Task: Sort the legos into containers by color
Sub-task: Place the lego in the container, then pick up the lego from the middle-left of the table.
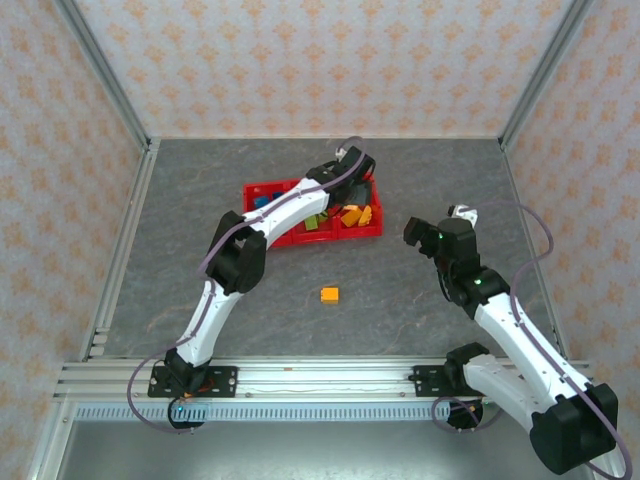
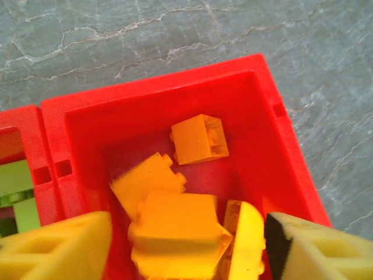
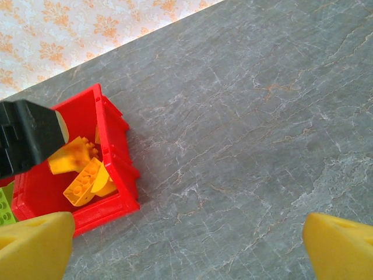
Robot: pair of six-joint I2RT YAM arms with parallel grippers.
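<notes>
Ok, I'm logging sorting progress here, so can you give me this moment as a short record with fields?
left end effector: open, above the right bin
right end effector: open, holding nothing, over the table right of the tray
right bin contents: several orange bricks
middle bin contents: green bricks
unsorted: one orange brick on the table, on the near side of the tray, apart from it
</notes>
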